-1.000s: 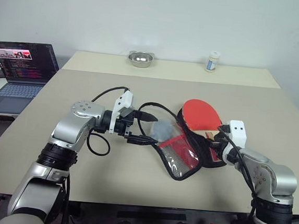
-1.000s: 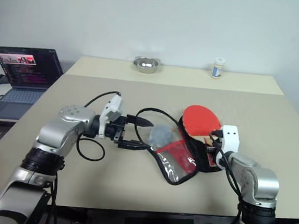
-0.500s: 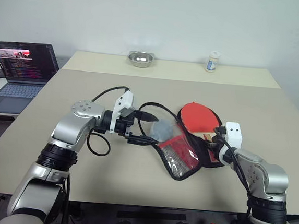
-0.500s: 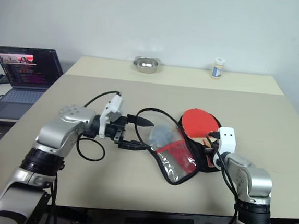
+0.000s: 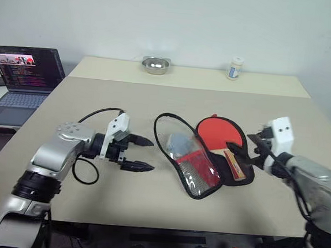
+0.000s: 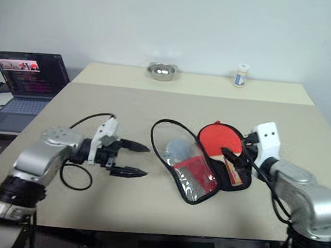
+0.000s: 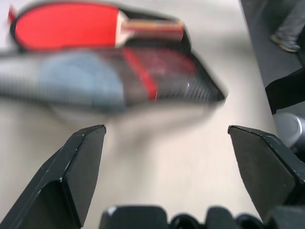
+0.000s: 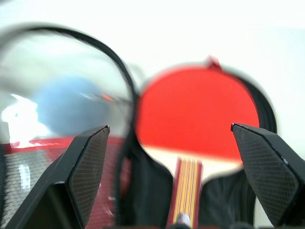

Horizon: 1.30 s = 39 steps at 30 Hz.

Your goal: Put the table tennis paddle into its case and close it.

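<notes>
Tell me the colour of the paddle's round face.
Red: the paddle face shows best in the right wrist view.

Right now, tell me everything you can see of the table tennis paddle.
The table tennis paddle is a flat bat with a round red rubber face and a short light wooden handle striped in red. It lies face up in the black half of the open case, handle toward the robot, with the case's clear-and-mesh flap spread out on its left. Nothing grips it: the right gripper hangs open near the handle end, apart from it.
</notes>
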Available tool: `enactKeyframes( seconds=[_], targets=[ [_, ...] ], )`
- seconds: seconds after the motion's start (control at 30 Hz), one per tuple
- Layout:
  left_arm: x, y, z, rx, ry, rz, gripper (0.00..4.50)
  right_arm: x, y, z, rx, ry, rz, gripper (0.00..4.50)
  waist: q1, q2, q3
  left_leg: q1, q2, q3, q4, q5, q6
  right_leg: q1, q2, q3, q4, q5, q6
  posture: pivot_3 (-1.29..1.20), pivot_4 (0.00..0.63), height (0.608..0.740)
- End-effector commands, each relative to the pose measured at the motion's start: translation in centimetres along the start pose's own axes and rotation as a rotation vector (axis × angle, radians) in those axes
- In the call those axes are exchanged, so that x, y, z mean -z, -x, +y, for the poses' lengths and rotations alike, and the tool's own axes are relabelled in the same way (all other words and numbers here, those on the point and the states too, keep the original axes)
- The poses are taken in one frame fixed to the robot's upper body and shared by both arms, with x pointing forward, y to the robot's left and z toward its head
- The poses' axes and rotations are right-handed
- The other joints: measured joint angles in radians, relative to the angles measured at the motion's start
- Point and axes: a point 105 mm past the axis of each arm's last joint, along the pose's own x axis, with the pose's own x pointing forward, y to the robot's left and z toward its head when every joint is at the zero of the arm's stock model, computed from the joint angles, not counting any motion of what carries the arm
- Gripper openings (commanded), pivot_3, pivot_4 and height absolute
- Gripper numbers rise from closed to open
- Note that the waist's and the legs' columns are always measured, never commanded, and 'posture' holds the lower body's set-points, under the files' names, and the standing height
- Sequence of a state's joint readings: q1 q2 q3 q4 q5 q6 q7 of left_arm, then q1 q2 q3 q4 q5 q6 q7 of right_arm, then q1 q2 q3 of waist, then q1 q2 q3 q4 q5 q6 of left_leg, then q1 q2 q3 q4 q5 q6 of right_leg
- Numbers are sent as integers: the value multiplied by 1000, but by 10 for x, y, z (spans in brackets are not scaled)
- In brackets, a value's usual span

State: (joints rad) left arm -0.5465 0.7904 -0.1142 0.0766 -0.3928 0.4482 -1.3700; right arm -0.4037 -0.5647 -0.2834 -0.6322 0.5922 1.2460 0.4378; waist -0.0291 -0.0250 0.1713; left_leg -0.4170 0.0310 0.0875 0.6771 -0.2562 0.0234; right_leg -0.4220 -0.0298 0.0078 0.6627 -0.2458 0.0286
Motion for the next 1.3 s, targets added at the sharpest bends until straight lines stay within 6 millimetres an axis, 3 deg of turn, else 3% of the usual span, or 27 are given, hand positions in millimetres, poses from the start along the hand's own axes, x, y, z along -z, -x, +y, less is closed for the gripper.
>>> enactKeyframes(
  seconds=[0.03, 0.1, 0.2, 0.43, 0.5, 0.57, 0.73, 0.87, 1.1, 1.3],
  targets=[
    [1, 5, 3, -31, -30, 30, 4500, -20, 28, 21, -160, 143, -47, 4490, 6, 0, 0, 0, 0, 0, 0, 0, 0, 0, 0, 0, 0, 0, 0, 0, 150, 740],
    [9, -3, 11, -65, -7, 56, 4500, -23, 43, 33, -262, 200, -24, 4490, 8, -1, 0, 0, -1, 0, 1, 0, 0, 1, -1, -1, 0, 0, 1, 0, 150, 740],
    [18, -14, 21, -91, 13, 97, 3875, -21, 56, 42, -347, 226, 15, 4500, 12, -3, 0, 0, -1, -1, 1, 0, 0, 1, -2, 0, -1, -2, 4, 0, 150, 740],
    [15, -44, 20, -2, 19, 73, 1314, -10, 70, 39, -346, 240, 87, 4500, 17, -7, 1, -1, -1, -1, 1, 0, 0, 1, -6, -1, -1, -1, 3, 0, 150, 740],
    [4, -55, 19, 25, 37, 29, 659, -9, 72, 37, -329, 242, 93, 4500, 19, -8, 1, -1, -1, -1, 1, 0, 0, 1, -6, -1, -1, -1, 2, 0, 150, 740],
    [-25, -66, 13, 80, 58, -80, 14, -7, 74, 34, -314, 240, 100, 4500, 24, -8, 1, -1, -1, -1, 1, 0, 0, 1, -6, -1, -1, -2, 3, 0, 150, 740],
    [-98, -90, 7, 159, 13, -289, 14, -6, 79, 29, -280, 231, 100, 4500, 31, -10, 2, -2, -2, -3, 2, 0, 0, 2, -6, -3, -1, -2, 4, 0, 150, 740],
    [-126, -126, 12, 160, -11, -339, 14, -6, 80, 15, -216, 199, 111, 4500, 31, -10, 2, -3, -3, -4, 3, 0, 0, 2, -3, -3, -2, -2, 5, 0, 150, 740],
    [-130, -187, 35, 35, -20, -307, 14, -16, 82, -6, -114, 206, 104, 4500, 30, -10, 3, -2, -3, -4, 2, 0, 1, 2, -1, -2, -2, -2, 5, 0, 150, 740],
    [-131, -198, 32, 48, -109, -302, 14, -16, 85, -5, -101, 221, 115, 4500, 27, -10, 3, -3, -2, -4, 0, 0, 1, 1, 0, -2, -4, -2, 4, 0, 150, 740]
  ],
)
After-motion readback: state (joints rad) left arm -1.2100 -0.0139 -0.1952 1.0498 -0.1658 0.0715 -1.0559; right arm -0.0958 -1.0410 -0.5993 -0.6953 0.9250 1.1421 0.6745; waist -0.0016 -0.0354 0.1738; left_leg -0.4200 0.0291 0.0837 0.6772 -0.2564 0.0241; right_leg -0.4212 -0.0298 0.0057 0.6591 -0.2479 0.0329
